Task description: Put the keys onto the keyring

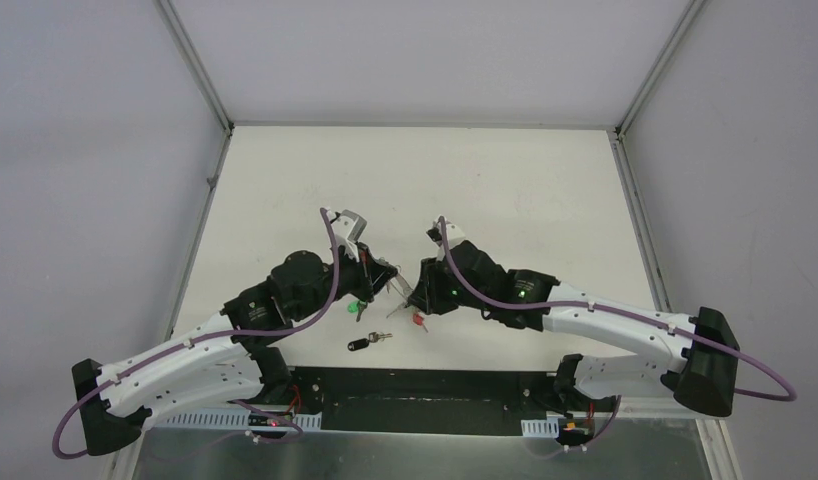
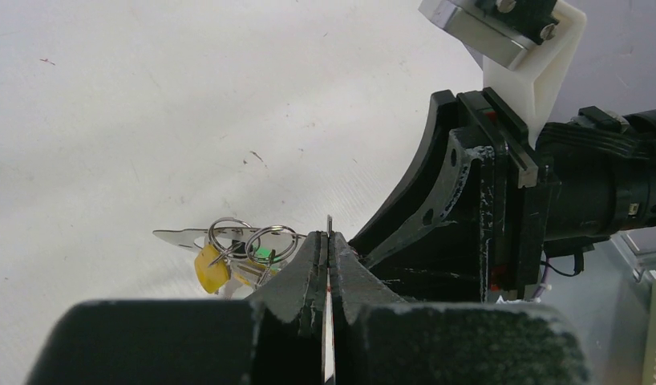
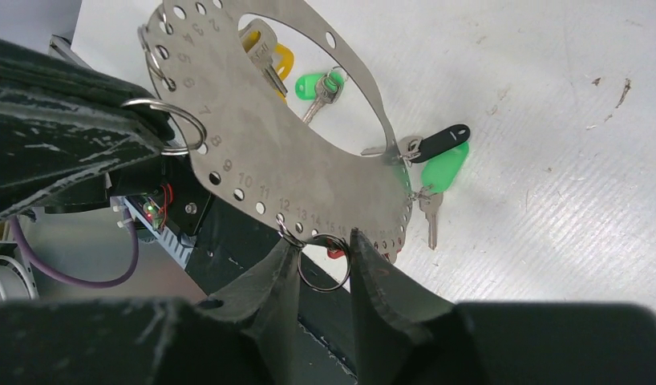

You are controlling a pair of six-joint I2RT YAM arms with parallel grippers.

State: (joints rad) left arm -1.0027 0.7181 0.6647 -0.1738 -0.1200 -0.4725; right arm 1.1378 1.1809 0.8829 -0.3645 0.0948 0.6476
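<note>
The keyring (image 3: 293, 160) is a flat grey metal ring plate with numbered holes, held up between both arms. My left gripper (image 2: 328, 241) is shut on its thin edge (image 2: 329, 224). A yellow-capped key (image 2: 211, 269) and a green-capped one (image 2: 264, 254) hang from it on small rings. My right gripper (image 3: 323, 241) is closed on a small split ring (image 3: 322, 289) that hangs from the plate's lower rim beside a red cap (image 3: 335, 252). A black-capped key (image 3: 441, 141) lies on the table. A green-capped key (image 3: 445, 170) sits beside it, its small ring at the plate's edge.
The black key (image 1: 363, 343) lies near the table's front edge (image 1: 415, 368), just ahead of the dark base strip. Both arms meet low over the white table (image 1: 505, 190) at its near middle. Grey walls stand on three sides.
</note>
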